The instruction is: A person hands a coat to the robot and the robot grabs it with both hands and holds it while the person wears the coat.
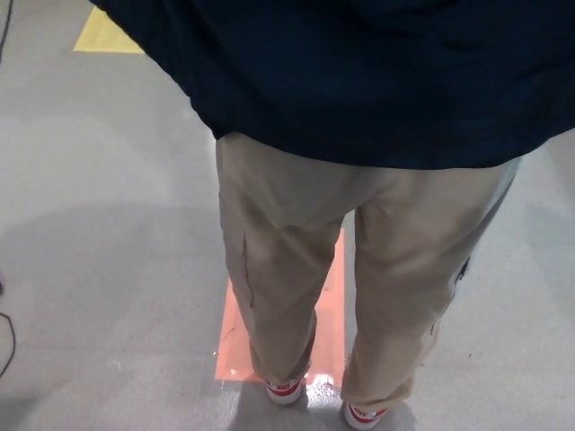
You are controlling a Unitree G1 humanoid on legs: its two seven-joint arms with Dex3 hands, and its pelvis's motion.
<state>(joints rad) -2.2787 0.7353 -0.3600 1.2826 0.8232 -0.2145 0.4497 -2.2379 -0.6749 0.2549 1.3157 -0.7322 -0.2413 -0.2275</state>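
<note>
- Neither my left hand nor my right hand shows in the head view, so I cannot tell whether their fingers are apart, together or clamped on anything
- The dark navy fabric coat (377, 72) fills the whole top of the picture, reaching from near the upper left corner across to the right edge
- Its lower hem runs as a slanted edge from the upper left down to the person's waist, then nearly level across to the right, rising a little at the far right
- The coat hangs over the upper body of the person (359, 251), who stands just in front of me
- Below the hem come the person's beige cotton trousers (278, 260), legs slightly apart with a narrow gap between them
- The red and white sneakers (286, 390) touch the floor near the bottom edge; the one on the right of the picture is cut by the frame
- The feet stand at the near end of a pale orange rectangular floor mark (334, 296), which shows between and beside the legs
- A yellow painted floor patch (106, 34) lies at the upper left, well apart from the person
- The smooth grey concrete floor (99, 224) spreads wide to the left of the legs, and a narrower strip lies at the right
- A thin dark cable (9, 337) curves at the left edge
</note>
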